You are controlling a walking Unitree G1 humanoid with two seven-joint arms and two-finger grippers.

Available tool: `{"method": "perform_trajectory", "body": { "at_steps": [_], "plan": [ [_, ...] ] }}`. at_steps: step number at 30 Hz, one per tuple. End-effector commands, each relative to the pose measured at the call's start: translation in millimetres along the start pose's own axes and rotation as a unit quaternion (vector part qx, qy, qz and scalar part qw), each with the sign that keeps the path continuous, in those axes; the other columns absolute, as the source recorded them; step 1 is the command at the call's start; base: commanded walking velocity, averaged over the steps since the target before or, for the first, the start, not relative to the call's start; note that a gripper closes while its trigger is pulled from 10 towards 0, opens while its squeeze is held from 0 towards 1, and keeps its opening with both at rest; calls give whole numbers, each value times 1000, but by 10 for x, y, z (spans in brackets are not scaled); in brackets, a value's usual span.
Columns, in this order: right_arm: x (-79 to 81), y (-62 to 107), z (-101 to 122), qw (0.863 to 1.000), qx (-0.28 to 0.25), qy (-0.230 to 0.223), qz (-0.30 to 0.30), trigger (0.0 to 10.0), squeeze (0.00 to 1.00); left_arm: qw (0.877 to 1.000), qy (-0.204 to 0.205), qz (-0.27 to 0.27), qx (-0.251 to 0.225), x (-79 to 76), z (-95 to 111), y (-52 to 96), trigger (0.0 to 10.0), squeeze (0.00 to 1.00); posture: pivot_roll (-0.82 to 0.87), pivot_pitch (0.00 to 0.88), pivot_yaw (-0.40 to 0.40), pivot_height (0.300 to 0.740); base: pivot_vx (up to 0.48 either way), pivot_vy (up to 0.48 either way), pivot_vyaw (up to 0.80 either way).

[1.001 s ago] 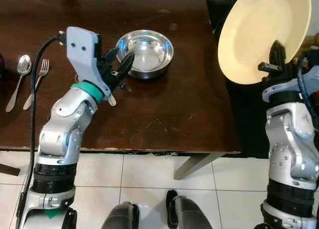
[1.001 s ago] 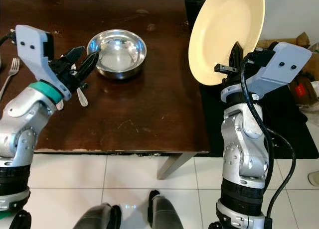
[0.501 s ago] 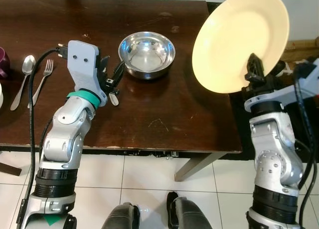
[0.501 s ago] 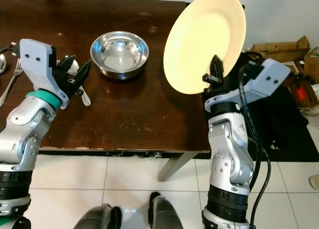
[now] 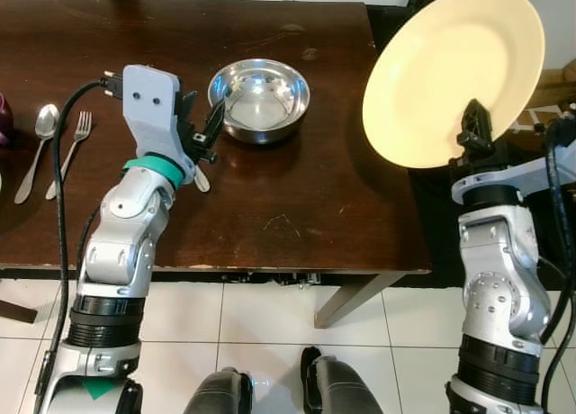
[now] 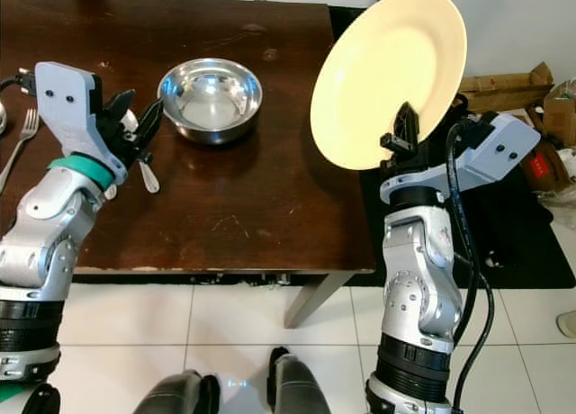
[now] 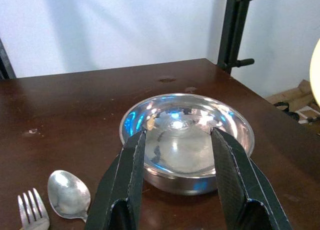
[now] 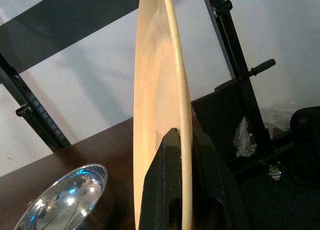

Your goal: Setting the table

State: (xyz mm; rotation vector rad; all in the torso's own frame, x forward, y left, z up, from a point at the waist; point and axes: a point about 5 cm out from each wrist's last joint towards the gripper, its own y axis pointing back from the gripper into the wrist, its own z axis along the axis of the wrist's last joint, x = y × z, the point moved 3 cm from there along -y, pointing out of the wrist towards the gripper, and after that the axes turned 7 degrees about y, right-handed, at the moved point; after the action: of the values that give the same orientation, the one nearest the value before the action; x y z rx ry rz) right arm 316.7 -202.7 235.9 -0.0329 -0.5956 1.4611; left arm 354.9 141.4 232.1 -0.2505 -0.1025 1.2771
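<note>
The right gripper (image 5: 475, 130) is pinching the stiff, breakable-looking plate (image 5: 450, 72) by its lower rim, upright above itself, while the left gripper (image 5: 202, 135) is hovering wide just short of the bowl (image 5: 259, 97).

A bowl (image 5: 260, 98) stands on the table (image 5: 297, 207) towards its far side, with the left gripper (image 5: 205, 135) just to its left and nearer the robot, fingers parted above a utensil (image 5: 201, 178) lying on the tabletop. At the table's left edge a spoon (image 5: 36, 145) lies just left of a fork (image 5: 66, 149), side by side. Off the table's right edge, the right gripper (image 5: 474, 128) holds a plate (image 5: 450, 72) upright by its lower rim, well right of the bowl.
</note>
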Motion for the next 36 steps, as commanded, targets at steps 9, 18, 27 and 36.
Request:
{"method": "perform_trajectory", "body": {
  "at_steps": [9, 18, 27, 36],
  "plan": [
    [-15, -11, -39, 1000, 8, -6, 1, 10000, 0, 1000, -1, -4, -10, -12, 16, 0, 10000, 0, 4, 61, 26, 740, -335, 0, 0],
    [9, -18, -43, 1000, 8, -8, 8, 10000, 0, 1000, 1, -6, -10, -23, 7, -2, 10000, 0, 4, 55, 26, 740, -335, 0, 0],
    [18, -20, -50, 1000, 10, -8, 12, 10000, 0, 1000, 1, -7, -10, -25, 2, -2, 10000, 0, 2, 51, 25, 740, -333, 0, 0],
    [28, -17, -65, 1000, 14, -4, 16, 10000, 0, 1000, 1, -9, -11, -31, 7, -1, 10000, 0, 3, 56, 25, 740, -328, 0, 0]
  ]
}}
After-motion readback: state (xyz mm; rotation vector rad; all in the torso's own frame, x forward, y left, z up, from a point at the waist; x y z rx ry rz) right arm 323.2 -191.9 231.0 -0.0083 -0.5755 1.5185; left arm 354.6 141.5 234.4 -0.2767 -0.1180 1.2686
